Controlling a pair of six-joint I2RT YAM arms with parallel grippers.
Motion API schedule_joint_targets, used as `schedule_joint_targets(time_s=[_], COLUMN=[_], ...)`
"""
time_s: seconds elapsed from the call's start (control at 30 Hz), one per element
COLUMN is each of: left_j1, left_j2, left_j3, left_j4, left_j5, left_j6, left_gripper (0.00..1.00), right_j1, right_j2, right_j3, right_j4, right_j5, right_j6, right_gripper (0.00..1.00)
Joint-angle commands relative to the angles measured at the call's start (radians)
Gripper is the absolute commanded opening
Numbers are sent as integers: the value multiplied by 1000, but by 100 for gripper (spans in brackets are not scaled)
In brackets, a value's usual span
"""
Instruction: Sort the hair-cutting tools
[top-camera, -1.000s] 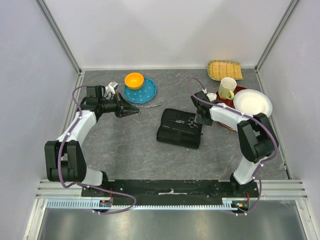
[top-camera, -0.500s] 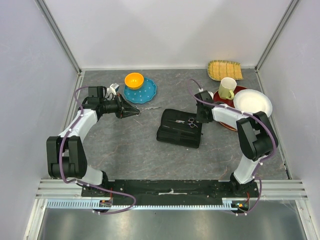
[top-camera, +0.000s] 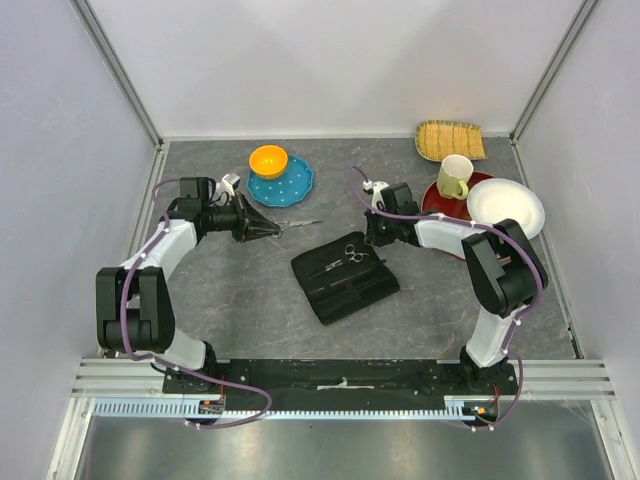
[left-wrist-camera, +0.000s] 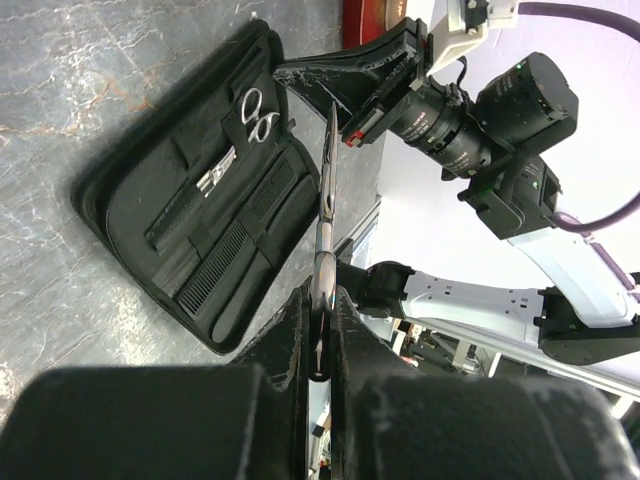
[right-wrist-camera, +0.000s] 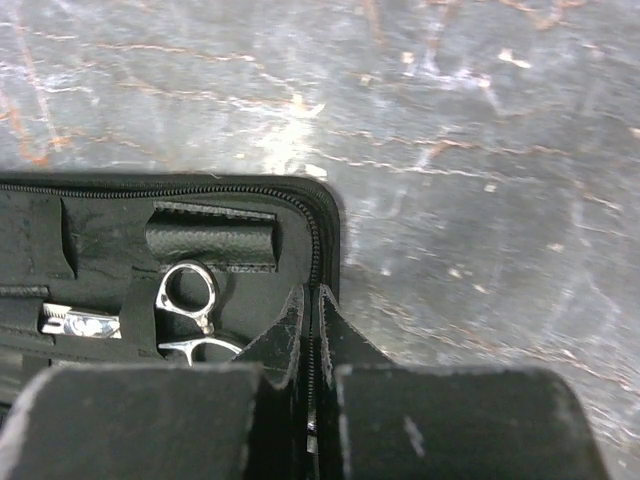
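Note:
My left gripper (top-camera: 270, 227) (left-wrist-camera: 320, 292) is shut on a slim silver pair of scissors (top-camera: 300, 222) (left-wrist-camera: 325, 190), whose blades point right toward the case. The black zip case (top-camera: 343, 280) (left-wrist-camera: 130, 200) lies open and skewed at the table's middle. Strapped inside it are a second pair of scissors (top-camera: 350, 255) (left-wrist-camera: 255, 115) (right-wrist-camera: 190, 295) and a black comb (left-wrist-camera: 215, 272). My right gripper (top-camera: 372, 237) (right-wrist-camera: 312, 298) is shut on the case's zipped far-right corner rim (right-wrist-camera: 318, 235).
An orange bowl (top-camera: 268, 160) sits on a blue plate (top-camera: 290, 185) at the back left. At the back right are a yellow cup (top-camera: 455, 176) on a red plate, a white plate (top-camera: 505, 205) and a woven mat (top-camera: 450, 140).
My right gripper closed on the case's edge and dragged that corner left, turning the case askew and shifting it nearer. The left arm with its scissors barely moved.

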Motion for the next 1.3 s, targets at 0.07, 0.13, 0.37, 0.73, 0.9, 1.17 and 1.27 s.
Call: schedule_joint_targets(time_s=[0.07,0.13,0.37,0.73,0.9,1.17,1.27], left_j1=[3,3,2,-7,-17,-43,-52], left_j2=[-39,-75,-253,-345,-319,-232,-204], left_j3=[-56,-79,-286,-527,-581,-595,-604], left_j4=[-32,-39,29,320,432,560,590], left_j5=[-51,-68,-131,-171,-189,-212,-209], left_j6=[57,52,-36,-209,-227,-270,-290], left_gripper=[2,2,2,2,2,2,2], right_j1=[37,38,43,44,44,44,44], right_j2=[45,26,-48,-30,-17,-19,-14], right_j3=[9,-8,-29,-64,-92,-104,-98], right_j4=[-66,-63,-69,-98,-71,-68,-69], right_j5=[16,74,156,151,109,93,82], right_j6=[106,138,166,321,359,361,361], right_gripper=[6,23,53,28,26,25,25])
